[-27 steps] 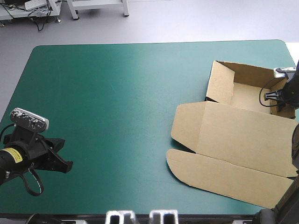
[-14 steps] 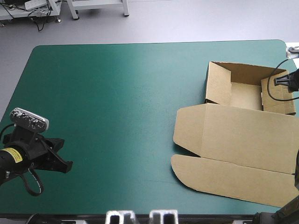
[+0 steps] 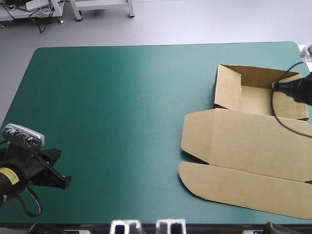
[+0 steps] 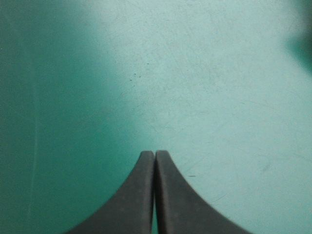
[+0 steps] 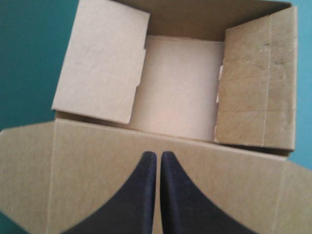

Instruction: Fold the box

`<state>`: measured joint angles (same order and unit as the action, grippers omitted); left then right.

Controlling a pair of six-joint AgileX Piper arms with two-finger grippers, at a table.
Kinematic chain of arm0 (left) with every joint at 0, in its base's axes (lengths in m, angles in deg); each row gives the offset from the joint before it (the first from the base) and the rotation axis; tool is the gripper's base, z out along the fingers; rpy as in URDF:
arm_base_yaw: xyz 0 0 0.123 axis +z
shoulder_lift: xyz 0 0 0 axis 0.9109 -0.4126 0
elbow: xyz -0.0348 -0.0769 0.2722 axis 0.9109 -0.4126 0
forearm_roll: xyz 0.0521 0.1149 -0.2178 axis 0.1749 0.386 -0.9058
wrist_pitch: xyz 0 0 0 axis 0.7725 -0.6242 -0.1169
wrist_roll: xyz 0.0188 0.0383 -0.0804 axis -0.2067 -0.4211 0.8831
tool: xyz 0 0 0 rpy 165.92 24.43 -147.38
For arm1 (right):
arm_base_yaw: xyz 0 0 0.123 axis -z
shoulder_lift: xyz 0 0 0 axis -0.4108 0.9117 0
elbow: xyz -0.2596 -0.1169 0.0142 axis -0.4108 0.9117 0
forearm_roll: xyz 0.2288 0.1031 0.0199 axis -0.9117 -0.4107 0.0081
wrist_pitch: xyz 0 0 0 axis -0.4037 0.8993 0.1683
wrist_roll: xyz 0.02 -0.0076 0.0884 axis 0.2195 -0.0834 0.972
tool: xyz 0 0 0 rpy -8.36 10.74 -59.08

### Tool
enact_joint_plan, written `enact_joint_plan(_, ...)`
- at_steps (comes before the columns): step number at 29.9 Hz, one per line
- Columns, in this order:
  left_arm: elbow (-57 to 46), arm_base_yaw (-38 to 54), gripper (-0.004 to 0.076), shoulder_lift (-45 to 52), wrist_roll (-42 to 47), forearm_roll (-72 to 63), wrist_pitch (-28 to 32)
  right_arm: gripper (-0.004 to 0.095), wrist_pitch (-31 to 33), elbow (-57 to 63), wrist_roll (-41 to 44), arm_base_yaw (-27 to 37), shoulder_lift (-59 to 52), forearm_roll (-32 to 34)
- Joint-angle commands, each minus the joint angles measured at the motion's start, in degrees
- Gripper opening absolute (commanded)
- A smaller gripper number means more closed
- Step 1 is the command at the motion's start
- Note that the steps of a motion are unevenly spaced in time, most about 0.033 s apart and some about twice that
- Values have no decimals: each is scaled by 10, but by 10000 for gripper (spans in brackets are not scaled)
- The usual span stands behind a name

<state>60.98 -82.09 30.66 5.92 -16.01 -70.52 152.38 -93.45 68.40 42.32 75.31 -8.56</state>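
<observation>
Empty, its black fingers [image 5: 139, 200] pressed together, the right gripper [image 5: 156, 155] hangs above the brown cardboard box [image 5: 178, 92], an open tray with flat lid at the teal-green table's [image 3: 122, 97] right side, whose unheld walls might spring loose; the left gripper [image 4: 154, 153], likewise closed and empty, hovers well apart.

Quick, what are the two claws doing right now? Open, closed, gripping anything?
Left gripper: closed, empty, over the bare teal-green cover.
Right gripper: closed, holding nothing, above the brown box.
</observation>
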Motion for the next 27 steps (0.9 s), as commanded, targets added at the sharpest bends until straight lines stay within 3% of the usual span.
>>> enact_joint_plan(1, -56, -4, -9, 47, 6, 8, 62, 1, -2, 74, -26, 1, -95, -24)
enact_joint_plan(11, -230, -4, -9, 159, -11, -97, 133, 0, -70, 323, -52, 1, -320, -22)
enact_joint_plan(21, -265, -4, -9, 201, -63, -126, 143, 0, -134, 506, -50, 1, -475, -21)
enact_joint_plan(27, -265, -4, -9, 205, -63, -125, 141, 0, -146, 533, -48, 1, -537, -16)
